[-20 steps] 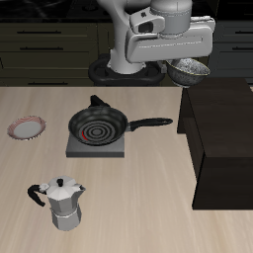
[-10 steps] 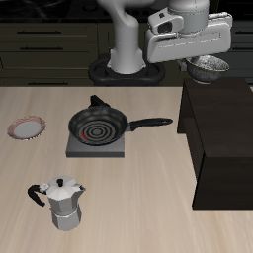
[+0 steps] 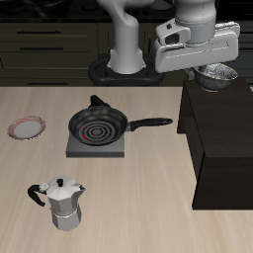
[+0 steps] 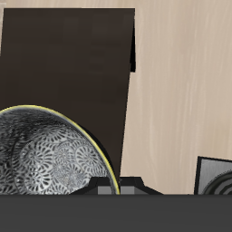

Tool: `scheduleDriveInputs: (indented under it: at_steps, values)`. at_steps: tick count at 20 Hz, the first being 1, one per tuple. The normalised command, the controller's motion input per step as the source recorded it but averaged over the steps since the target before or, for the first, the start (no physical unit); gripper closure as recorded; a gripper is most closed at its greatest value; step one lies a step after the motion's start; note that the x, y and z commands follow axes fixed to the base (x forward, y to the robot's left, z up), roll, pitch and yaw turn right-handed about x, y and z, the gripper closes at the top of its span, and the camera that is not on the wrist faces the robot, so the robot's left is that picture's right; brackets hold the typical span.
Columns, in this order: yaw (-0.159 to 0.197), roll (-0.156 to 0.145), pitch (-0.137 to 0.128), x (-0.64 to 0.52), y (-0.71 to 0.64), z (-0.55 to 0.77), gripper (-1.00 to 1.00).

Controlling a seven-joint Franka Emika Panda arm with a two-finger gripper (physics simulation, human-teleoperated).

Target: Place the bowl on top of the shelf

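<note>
The bowl (image 3: pixel 216 76), small, silvery-grey and metallic, hangs from my gripper (image 3: pixel 214 67) just above the back part of the shelf's flat top. The shelf (image 3: pixel 222 138) is a large, almost black wooden cabinet at the table's side. In the wrist view the bowl (image 4: pixel 45 159) shows its speckled white inside and a yellowish rim, held at its edge, with the shelf's dark top (image 4: pixel 72 63) beneath it. The gripper is shut on the bowl's rim; its fingertips are mostly hidden by the hand.
A black frying pan (image 3: pixel 99 125) sits on a small grey stove plate (image 3: pixel 96 145) mid-table, its handle pointing toward the shelf. A moka pot (image 3: pixel 63 204) stands near the front edge. A pinkish red-rimmed plate (image 3: pixel 27 127) lies at the far side from the shelf.
My gripper has carried the bowl sideways from beside the shelf to over its top, and slightly lower.
</note>
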Motion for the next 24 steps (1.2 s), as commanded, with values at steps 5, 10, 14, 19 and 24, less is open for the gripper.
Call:
scheduleDriveInputs:
  at_steps: [5,10,14,19,24]
  values:
    - [-0.013,0.010,0.025,0.07,0.16,-0.11,1.00]
    - [-0.023,0.026,0.023,-0.01,0.23,-0.09,1.00]
    - [0.003,0.034,0.009,-0.04,0.19,-0.07,1.00]
    - [0.015,0.006,0.016,0.09,0.02,-0.13,1.00]
    - [0.018,-0.017,0.032,0.12,-0.04,-0.25,1.00]
